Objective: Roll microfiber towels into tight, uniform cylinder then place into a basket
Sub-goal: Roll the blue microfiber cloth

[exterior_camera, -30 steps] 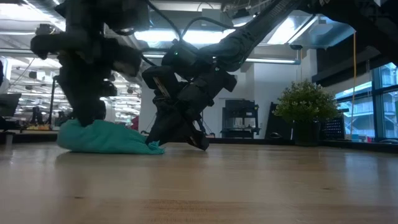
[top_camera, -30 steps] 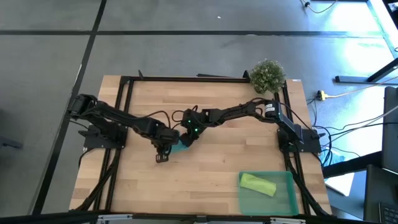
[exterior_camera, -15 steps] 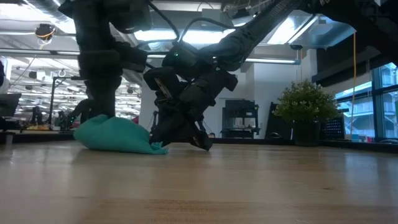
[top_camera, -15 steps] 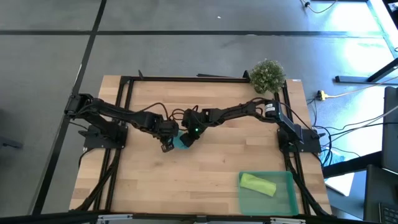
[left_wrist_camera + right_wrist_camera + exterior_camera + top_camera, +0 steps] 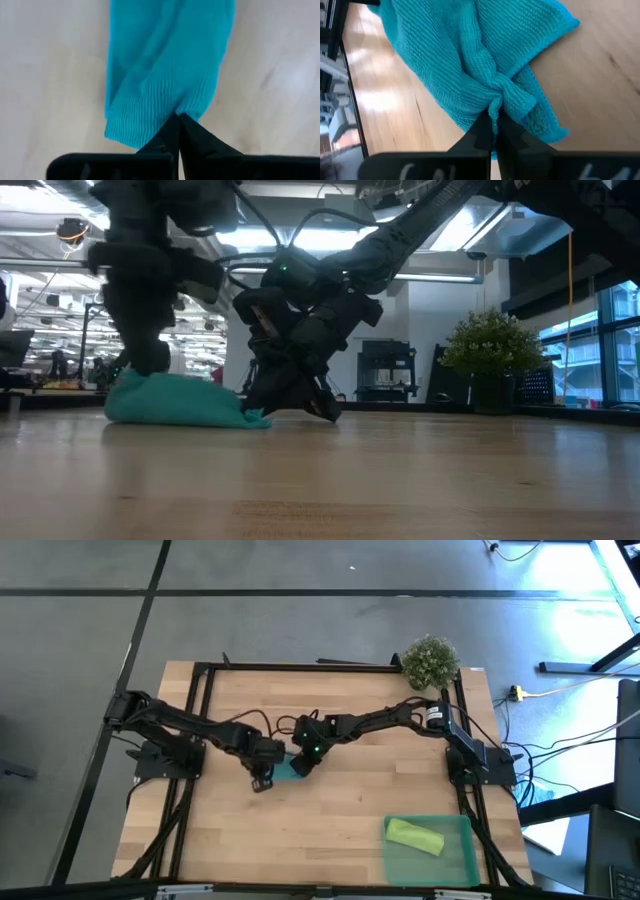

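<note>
One towel done, one to go. The green roll [image 5: 414, 836] already lies inside the basket [image 5: 462, 862] at the table's near right corner, resting toward the basket's left side. It looks reasonably tight from above, but I can't check the ends.

The teal towel [image 5: 291, 769] is mid-table and not yet a cylinder. In the low view it's a slumped mound [image 5: 172, 401] on the wood, and in the right wrist view it's [image 5: 475, 70] bunched and twisted, with loose corners splayed out. No clean roll shape anywhere.

I have both arms on it:
- Left gripper [image 5: 262, 780]: jaws pinched closed on the towel's hem; the left wrist view shows the tips meeting right at the fabric edge [image 5: 165, 85], the cloth hanging as a folded strip beyond.
- Right gripper [image 5: 299, 765]: jaws clamped on a gathered knot of cloth at the towel's other side, low to the table [image 5: 330, 840].

My read: roughly half done. Left to do: flatten or tension the teal towel, roll it tight, carry it to the basket and set it beside the green roll. There's room there. The bunching is the main concern; I'd expect a lumpy roll unless it's straightened first.
</note>
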Motion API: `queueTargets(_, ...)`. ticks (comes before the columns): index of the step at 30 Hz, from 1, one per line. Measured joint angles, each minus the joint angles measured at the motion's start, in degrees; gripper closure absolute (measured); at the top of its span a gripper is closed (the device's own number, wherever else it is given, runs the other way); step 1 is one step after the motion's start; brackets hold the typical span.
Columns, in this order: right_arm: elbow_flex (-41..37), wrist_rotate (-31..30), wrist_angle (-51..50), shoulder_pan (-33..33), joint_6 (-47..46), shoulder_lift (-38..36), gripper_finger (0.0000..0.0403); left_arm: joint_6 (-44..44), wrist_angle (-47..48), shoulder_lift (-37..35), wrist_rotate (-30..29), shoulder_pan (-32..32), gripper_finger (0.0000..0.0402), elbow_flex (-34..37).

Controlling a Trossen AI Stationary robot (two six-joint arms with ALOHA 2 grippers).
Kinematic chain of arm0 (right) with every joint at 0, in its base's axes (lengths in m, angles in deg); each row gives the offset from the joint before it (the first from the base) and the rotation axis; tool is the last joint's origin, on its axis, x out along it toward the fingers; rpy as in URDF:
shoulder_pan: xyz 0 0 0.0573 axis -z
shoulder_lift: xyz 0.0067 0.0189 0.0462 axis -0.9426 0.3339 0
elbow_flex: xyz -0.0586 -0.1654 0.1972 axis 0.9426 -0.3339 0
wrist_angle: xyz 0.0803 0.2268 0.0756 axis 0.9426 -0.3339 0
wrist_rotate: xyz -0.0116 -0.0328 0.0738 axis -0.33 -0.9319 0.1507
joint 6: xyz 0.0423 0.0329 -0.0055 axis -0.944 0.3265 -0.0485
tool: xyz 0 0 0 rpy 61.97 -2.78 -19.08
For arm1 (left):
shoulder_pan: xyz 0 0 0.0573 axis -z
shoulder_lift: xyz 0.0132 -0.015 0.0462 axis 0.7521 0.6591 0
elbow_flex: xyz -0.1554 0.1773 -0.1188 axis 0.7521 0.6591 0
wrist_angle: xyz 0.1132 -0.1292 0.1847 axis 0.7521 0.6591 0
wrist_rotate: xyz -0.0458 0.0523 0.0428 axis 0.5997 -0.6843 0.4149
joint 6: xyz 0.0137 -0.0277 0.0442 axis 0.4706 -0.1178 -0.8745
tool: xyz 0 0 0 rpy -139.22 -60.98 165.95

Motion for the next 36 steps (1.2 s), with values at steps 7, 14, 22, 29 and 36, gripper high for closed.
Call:
queueTargets(7,0.0,0.4,0.2,0.0,0.8,0.0,0.0394,3.0,-3.7,0.5,0.6,4.2,0.0401,4.3)
queueTargets(14,-0.1,0.6,1.4,0.0,5.1,0.0,0.0382,4.4,-8.9,0.5,-1.6,5.4,0.0401,8.0)
queueTargets(22,-0.1,0.6,3.6,0.0,4.8,0.0,0.0337,4.5,-12.5,0.4,-1.6,6.0,0.0401,10.5)
queueTargets(29,-0.4,2.9,2.9,0.9,3.1,-1.9,0.0316,4.1,-12.6,0.4,-1.6,6.0,0.0401,10.6)
queueTargets(36,-0.3,2.1,2.9,1.0,2.2,-5.6,0.0315,4.1,-12.6,0.4,-1.9,6.0,0.0401,10.6)
